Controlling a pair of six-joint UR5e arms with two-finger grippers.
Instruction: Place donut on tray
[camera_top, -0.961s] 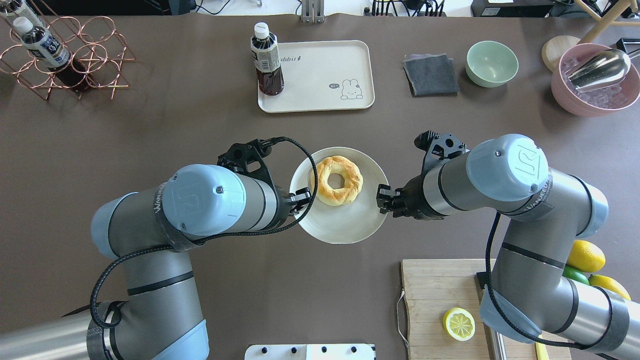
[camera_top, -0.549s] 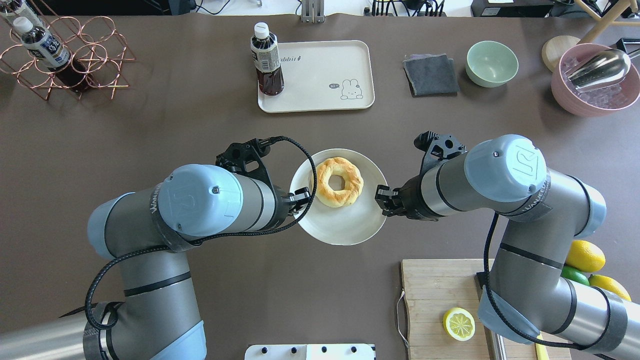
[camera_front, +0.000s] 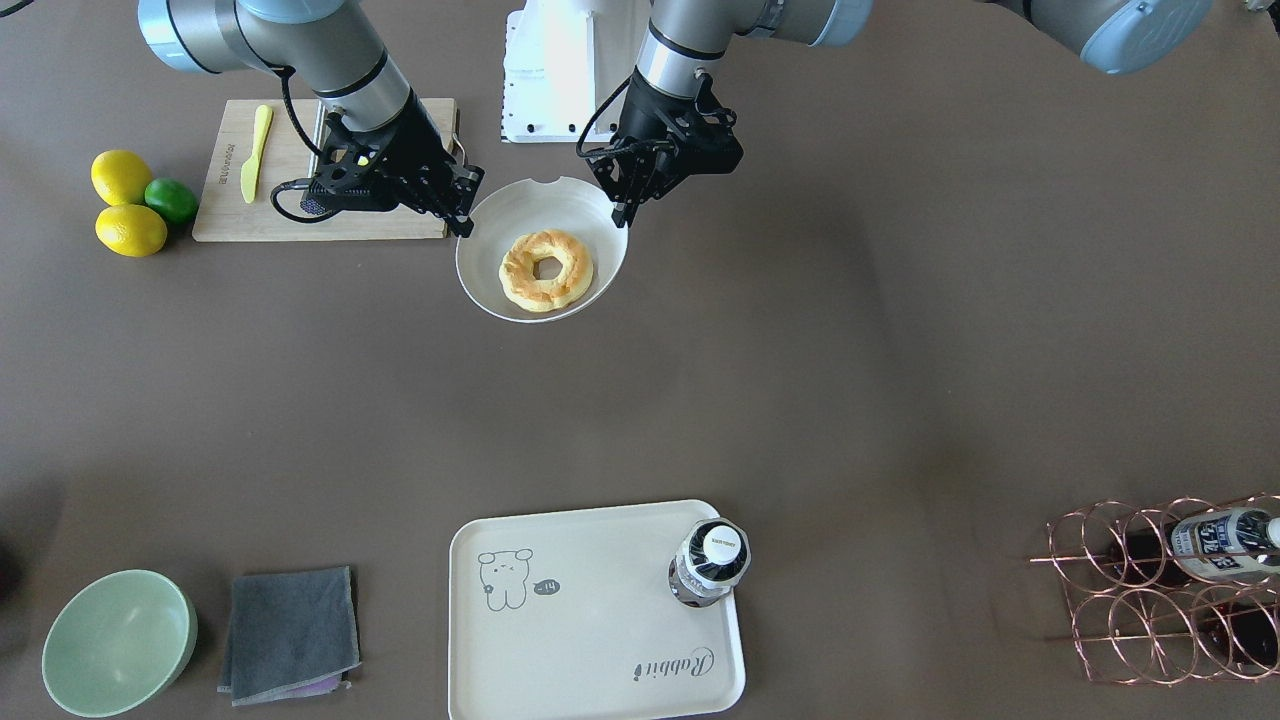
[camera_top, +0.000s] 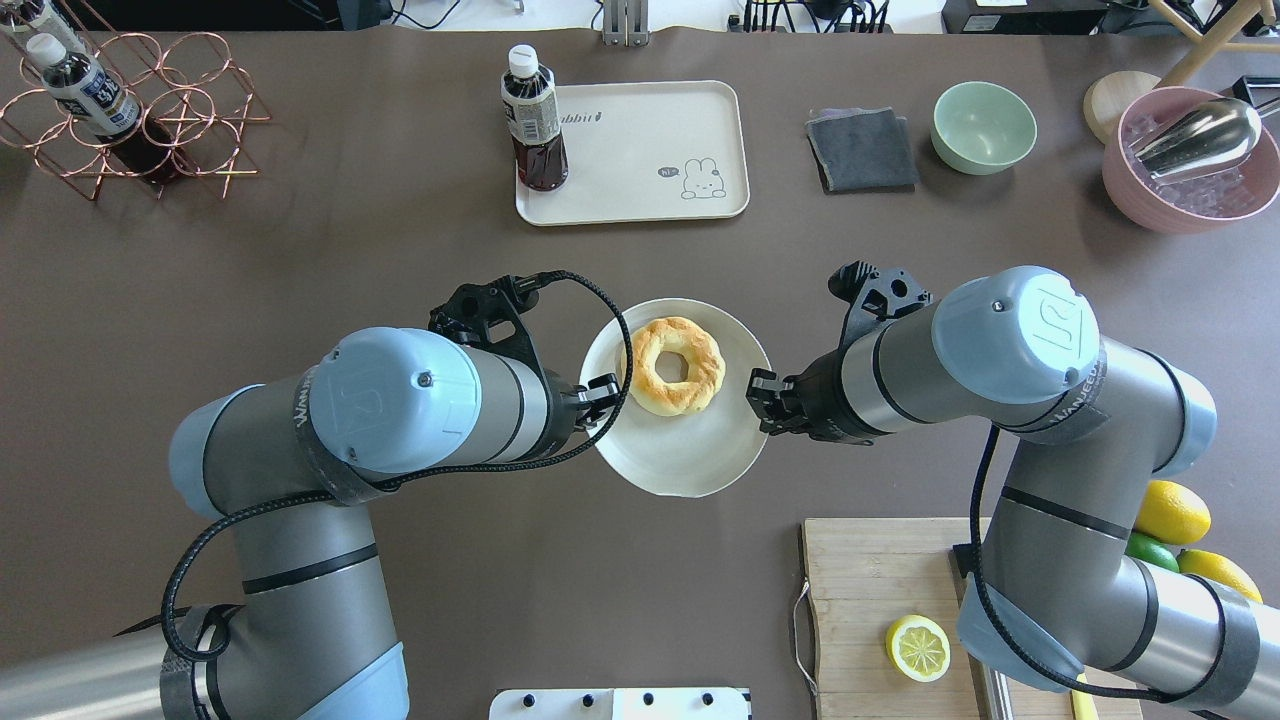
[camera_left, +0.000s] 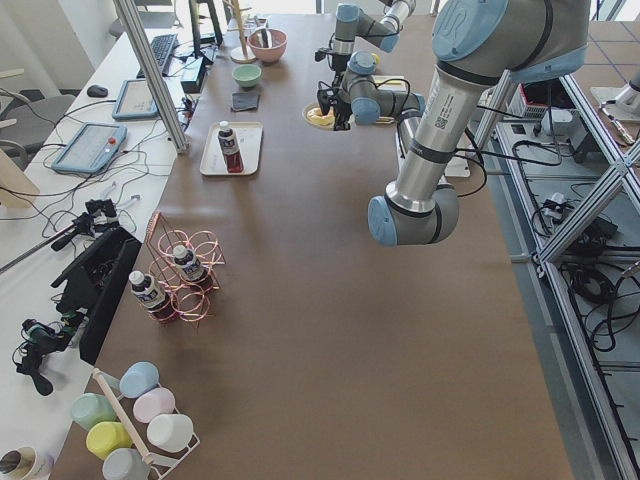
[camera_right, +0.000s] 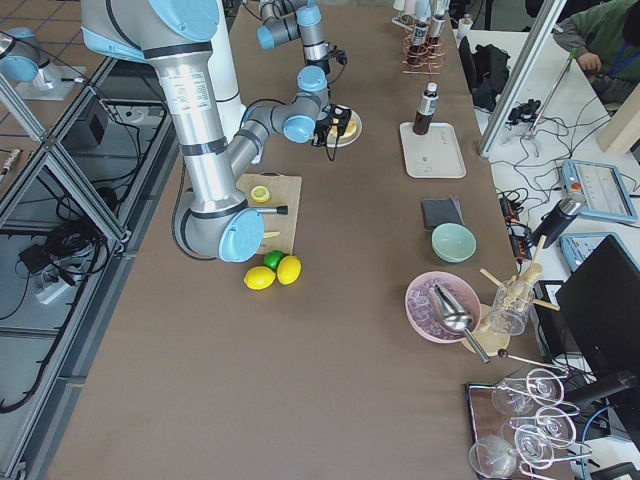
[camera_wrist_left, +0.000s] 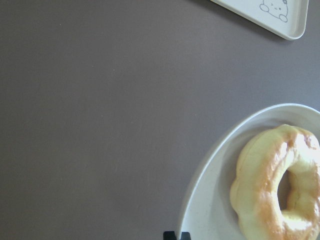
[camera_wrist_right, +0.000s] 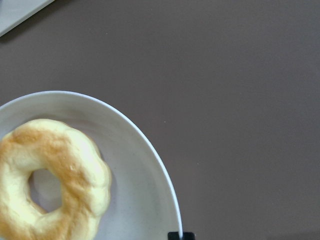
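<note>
The golden-yellow donut (camera_top: 675, 366) lies on a round white notched plate (camera_top: 680, 460) at the table's middle. It also shows in the front view (camera_front: 546, 270) and in both wrist views (camera_wrist_left: 277, 185) (camera_wrist_right: 50, 180). My left gripper (camera_top: 600, 390) is shut on the plate's left rim. My right gripper (camera_top: 760, 390) is shut on its right rim. The cream tray (camera_top: 640, 150) with the grey drawing lies at the far side, apart from the plate. A dark bottle (camera_top: 533, 120) stands on the tray's left end.
A grey cloth (camera_top: 862, 150), a green bowl (camera_top: 984, 127) and a pink bowl (camera_top: 1190, 160) stand far right. A copper bottle rack (camera_top: 130, 110) is far left. A wooden cutting board (camera_top: 880, 600) with a lemon half (camera_top: 918, 647) lies near right.
The plate with the donut has shifted slightly toward the robot, with both grippers still on its rim. The left arm's elbow has drifted a little to the left.
</note>
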